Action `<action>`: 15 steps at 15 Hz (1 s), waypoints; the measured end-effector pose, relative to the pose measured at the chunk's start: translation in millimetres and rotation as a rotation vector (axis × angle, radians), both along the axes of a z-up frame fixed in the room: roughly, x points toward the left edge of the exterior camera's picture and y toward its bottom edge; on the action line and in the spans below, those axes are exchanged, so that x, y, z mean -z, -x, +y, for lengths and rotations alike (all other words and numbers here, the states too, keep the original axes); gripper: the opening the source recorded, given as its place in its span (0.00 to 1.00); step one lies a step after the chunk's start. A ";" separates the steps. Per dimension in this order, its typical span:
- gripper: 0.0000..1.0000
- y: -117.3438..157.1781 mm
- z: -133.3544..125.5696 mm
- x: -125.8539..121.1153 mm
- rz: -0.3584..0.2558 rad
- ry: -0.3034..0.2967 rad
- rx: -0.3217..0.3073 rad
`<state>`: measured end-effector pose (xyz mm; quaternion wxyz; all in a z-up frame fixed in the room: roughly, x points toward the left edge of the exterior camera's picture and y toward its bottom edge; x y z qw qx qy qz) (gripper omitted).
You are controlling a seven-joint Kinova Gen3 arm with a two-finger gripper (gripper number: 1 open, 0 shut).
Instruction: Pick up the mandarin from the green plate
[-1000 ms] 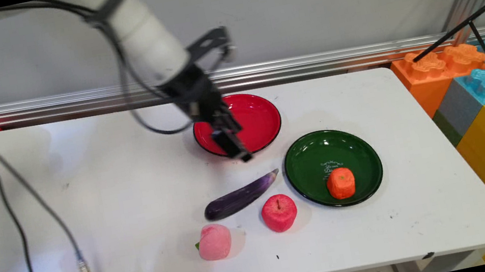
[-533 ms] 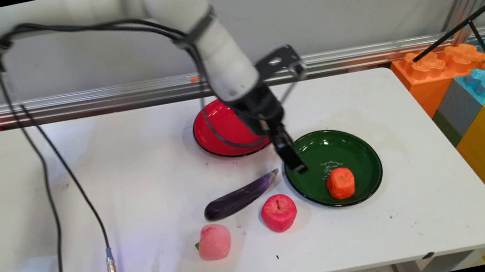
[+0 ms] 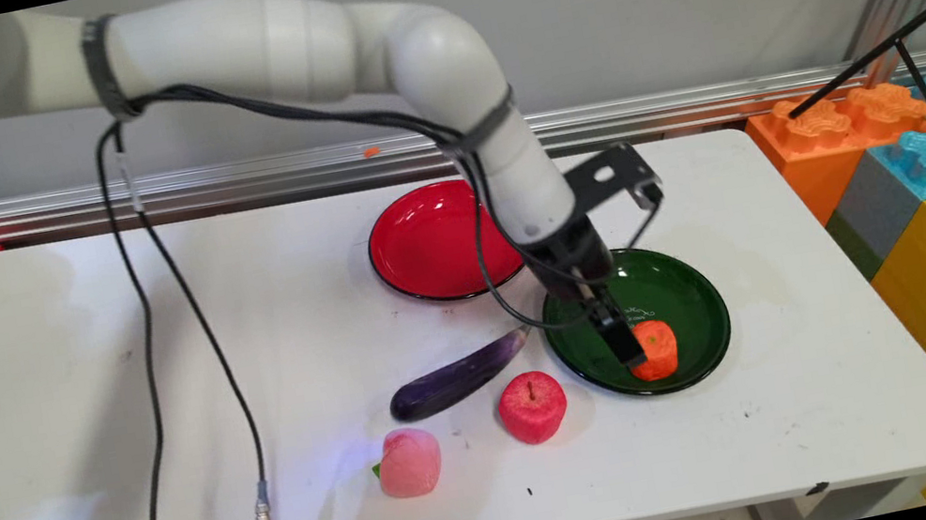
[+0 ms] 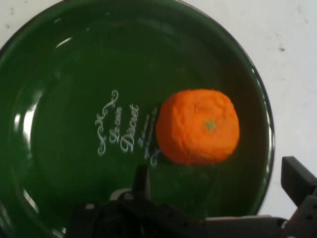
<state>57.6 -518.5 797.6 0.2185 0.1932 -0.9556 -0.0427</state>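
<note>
White table (image 3: 159, 371): black two-finger gripper (image 3: 629, 352), fingers spread wide, hovers over a soft orange toy fruit (image 4: 198, 126) inside a glossy dark-green plate (image 4: 64, 129).

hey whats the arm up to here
The white Kinova arm's gripper hangs open over the green plate, its two fingers set either side of the orange that lies in the plate, not touching it. The red plate behind is bare. On the white table to the plate's left lie an eggplant, a red apple and a peach, all untouched.
</note>
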 end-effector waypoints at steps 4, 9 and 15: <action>1.00 20.5 -2.7 20.4 -0.006 0.021 0.003; 1.00 38.0 -4.2 37.8 -0.017 0.040 -0.001; 0.00 48.6 -6.1 45.0 -0.020 0.064 -0.016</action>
